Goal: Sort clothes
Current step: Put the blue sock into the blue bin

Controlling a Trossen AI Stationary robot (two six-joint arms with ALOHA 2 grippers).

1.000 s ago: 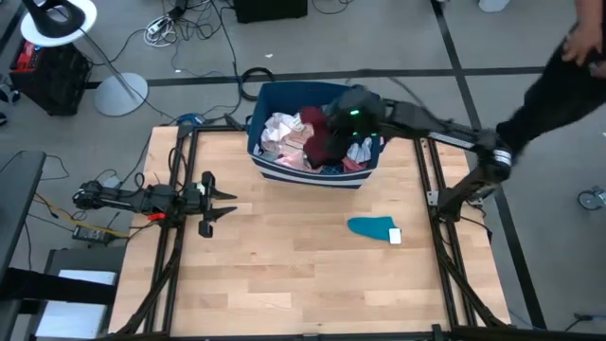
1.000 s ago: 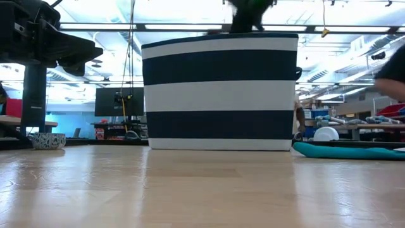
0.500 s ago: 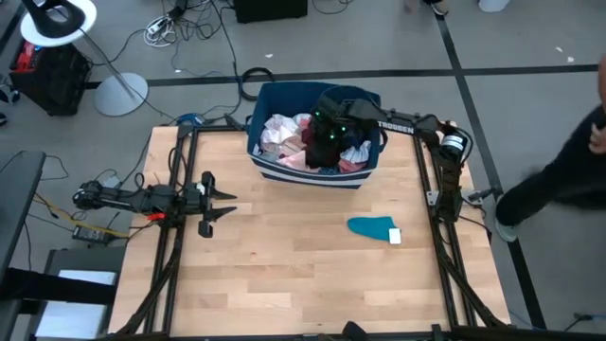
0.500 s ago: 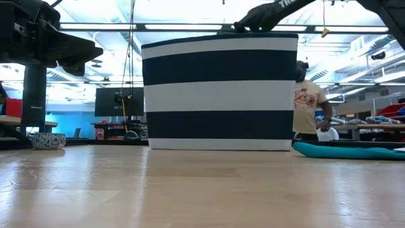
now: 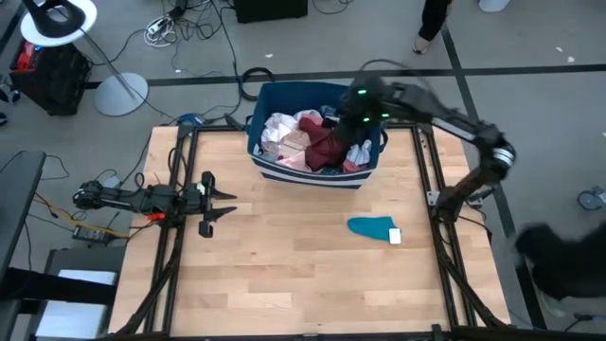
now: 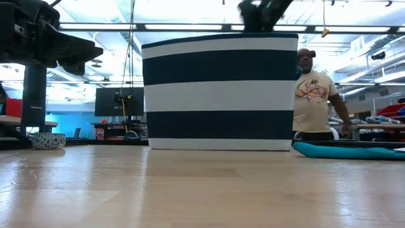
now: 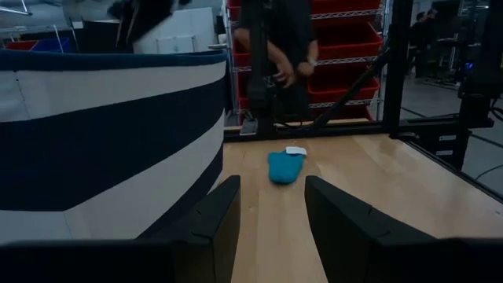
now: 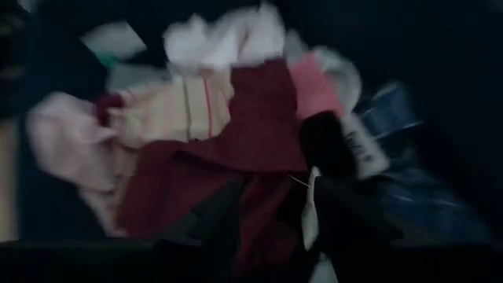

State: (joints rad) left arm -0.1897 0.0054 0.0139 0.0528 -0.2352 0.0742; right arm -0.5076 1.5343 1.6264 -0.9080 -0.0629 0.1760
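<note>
The clothes lie heaped in a dark blue bin with a white stripe at the table's far middle. On top is a dark red garment, with pink and white pieces beside it. My right gripper hovers above the bin's right part, slanting down. Its fingers stand apart over the dark red garment with nothing between them. A teal sock lies flat on the table, nearer than the bin and to its right. My left gripper waits open at the table's left, pointing level toward the sock.
The bin stands tall and hides the clothes in the low view. A person stands beyond the table's far right. Metal frame rails run along both sides. Bare wood lies between the bin and the near edge.
My right gripper swung over the bin toward the table's left. It then came back toward the bin's far right corner, staying above the rim. A person beside the table's right edge has moved from the far end toward the near end.
</note>
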